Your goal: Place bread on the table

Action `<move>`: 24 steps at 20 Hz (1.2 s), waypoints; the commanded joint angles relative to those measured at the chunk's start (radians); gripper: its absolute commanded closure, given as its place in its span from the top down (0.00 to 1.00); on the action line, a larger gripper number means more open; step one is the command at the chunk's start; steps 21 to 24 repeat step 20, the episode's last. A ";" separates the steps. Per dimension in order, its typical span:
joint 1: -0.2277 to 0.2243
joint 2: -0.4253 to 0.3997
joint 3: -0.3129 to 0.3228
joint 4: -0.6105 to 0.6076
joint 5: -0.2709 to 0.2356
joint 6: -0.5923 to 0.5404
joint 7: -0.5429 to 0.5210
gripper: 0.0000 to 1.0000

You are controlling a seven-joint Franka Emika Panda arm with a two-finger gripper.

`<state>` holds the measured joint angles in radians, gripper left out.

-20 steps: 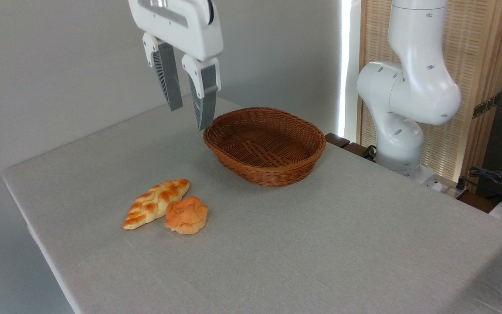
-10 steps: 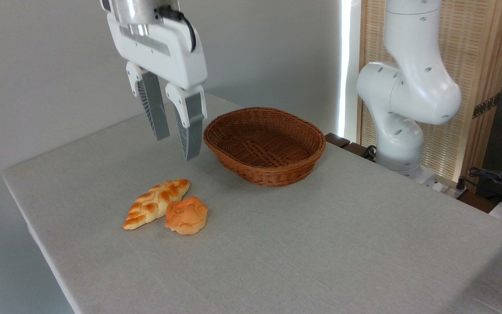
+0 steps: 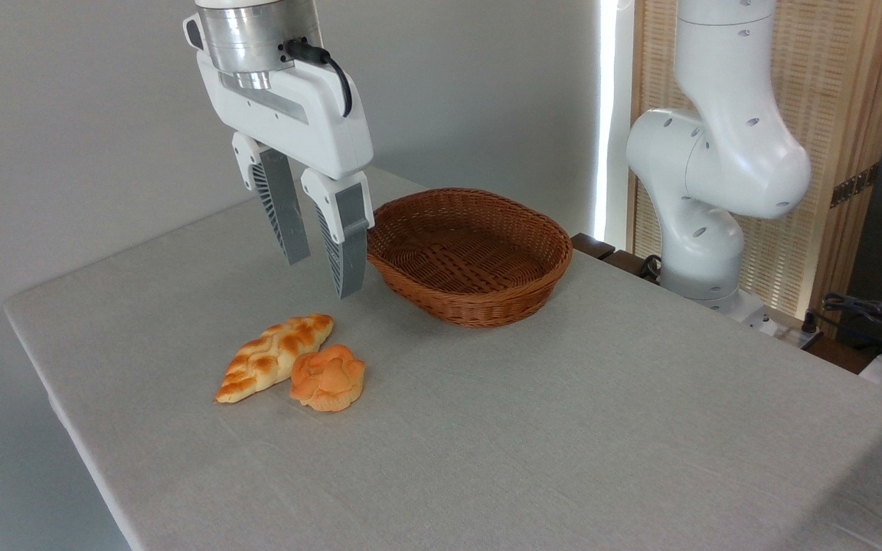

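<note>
our gripper [image 3: 323,275] hanging in the air upper left, pointing down, slight tilt, our two grey ribbed fingers [image 3: 349,249] parted with a clear gap, nothing between them, our white arm [image 3: 717,153] base standing at right, elbow bent

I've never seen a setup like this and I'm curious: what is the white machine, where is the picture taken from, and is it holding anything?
The white machine is a robot arm bolted at the table's far right corner. It reaches out of frame and comes back down at upper left, ending in its hand, two grey fingers set apart and holding nothing. One fixed camera views the table from the front, slightly above. On the cloth lie a small orange bun touching a longer braided loaf, both below the hand. Behind them stands a brown wicker basket with nothing visible inside.
</note>
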<state>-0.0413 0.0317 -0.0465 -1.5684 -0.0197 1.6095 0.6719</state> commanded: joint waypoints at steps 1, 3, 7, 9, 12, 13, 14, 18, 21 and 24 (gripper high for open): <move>0.008 -0.021 -0.039 -0.029 0.060 0.013 -0.018 1.00; 0.009 -0.023 -0.035 -0.029 0.053 0.013 -0.012 1.00; 0.011 -0.023 -0.030 -0.029 0.052 0.013 -0.014 1.00; 0.011 -0.023 -0.029 -0.029 0.049 0.013 -0.018 1.00; 0.011 -0.021 -0.029 -0.029 0.047 0.013 -0.052 1.00; 0.011 -0.021 -0.029 -0.029 0.047 0.015 -0.051 1.00; 0.011 -0.021 -0.029 -0.029 0.047 0.013 -0.051 1.00; 0.012 -0.021 -0.029 -0.027 0.047 0.015 -0.045 1.00; 0.015 -0.021 -0.029 -0.027 0.044 0.015 -0.043 1.00; 0.015 -0.021 -0.029 -0.027 0.044 0.015 -0.043 1.00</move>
